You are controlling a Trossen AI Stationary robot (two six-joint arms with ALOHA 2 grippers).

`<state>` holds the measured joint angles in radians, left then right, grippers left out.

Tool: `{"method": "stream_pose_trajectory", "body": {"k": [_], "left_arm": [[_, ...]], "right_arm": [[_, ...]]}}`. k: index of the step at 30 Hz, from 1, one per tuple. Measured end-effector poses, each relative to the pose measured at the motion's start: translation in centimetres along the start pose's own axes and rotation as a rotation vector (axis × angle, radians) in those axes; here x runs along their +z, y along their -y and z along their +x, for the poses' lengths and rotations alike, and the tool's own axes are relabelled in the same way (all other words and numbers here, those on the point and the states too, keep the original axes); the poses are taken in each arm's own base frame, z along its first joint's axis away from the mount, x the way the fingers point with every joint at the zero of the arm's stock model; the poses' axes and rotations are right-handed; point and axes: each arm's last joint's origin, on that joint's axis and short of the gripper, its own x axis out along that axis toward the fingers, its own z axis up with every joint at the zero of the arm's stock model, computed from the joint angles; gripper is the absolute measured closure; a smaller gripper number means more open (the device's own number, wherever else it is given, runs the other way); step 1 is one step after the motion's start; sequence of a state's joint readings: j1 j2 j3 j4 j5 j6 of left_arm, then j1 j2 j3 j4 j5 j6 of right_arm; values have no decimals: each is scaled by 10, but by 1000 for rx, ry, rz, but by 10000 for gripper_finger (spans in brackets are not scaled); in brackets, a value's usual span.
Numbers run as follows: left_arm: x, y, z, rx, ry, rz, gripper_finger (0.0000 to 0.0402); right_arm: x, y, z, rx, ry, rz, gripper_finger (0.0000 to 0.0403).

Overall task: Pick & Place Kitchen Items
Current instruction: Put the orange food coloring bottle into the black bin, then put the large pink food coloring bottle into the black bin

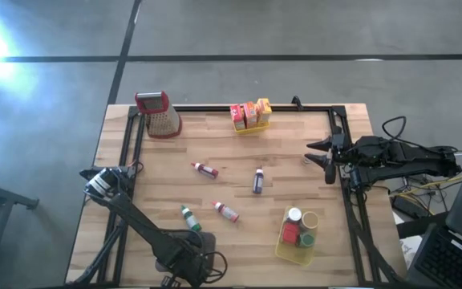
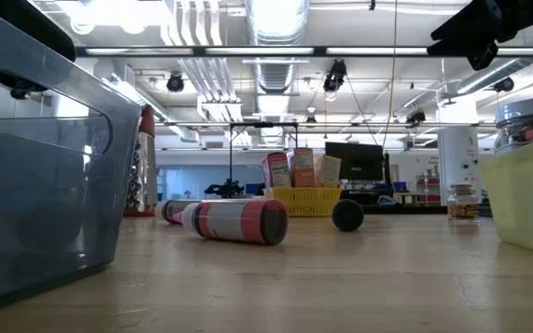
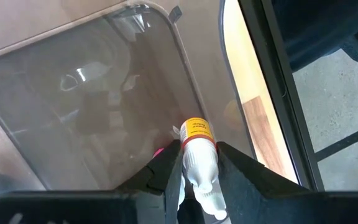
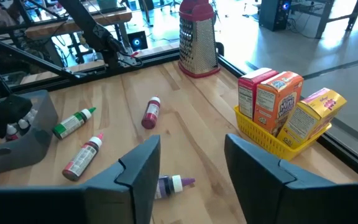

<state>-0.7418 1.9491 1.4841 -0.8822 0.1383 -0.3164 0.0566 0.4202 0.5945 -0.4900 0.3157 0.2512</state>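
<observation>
My left gripper (image 3: 197,182) points steeply down over the grey tray (image 3: 79,93) at the table's near left, shut on a small white bottle with a yellow label (image 3: 197,146). The arm hides that gripper in the high view. My right gripper (image 4: 191,165) hangs open and empty at the table's right side (image 1: 319,152). Four small bottles lie on their sides on the wood: dark red (image 1: 204,169), purple-capped (image 1: 258,180), pink-red (image 1: 226,211) and green-capped (image 1: 187,217). A tiny jar (image 1: 305,160) stands near my right gripper. My left gripper pinches the little bottle's white cap (image 3: 199,168) between its two fingers, coming from above and lying along the bottle. The yellow-labelled end (image 3: 196,132) sticks out below the fingertips, over the tray. Whether that end touches the tray floor I cannot tell.
A red-handled metal grater (image 1: 160,114) stands at the far left. A yellow basket of small boxes (image 1: 250,116) sits at the far edge, another with jars (image 1: 297,231) at the near right. A black frame (image 1: 351,201) borders the table.
</observation>
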Motion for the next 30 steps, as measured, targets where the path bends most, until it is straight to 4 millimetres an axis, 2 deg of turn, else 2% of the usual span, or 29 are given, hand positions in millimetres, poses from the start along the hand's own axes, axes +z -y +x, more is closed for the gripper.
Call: {"method": "stream_pose_trajectory", "body": {"k": [13,24,30], "left_arm": [[0,0,0,0,0,0,297],[0,0,0,1,0,-34,249],[0,0,0,0,0,-36,244]], "right_arm": [[0,0,0,0,0,0,200],[0,0,0,0,0,0,187],[0,0,0,0,0,0,179]]}}
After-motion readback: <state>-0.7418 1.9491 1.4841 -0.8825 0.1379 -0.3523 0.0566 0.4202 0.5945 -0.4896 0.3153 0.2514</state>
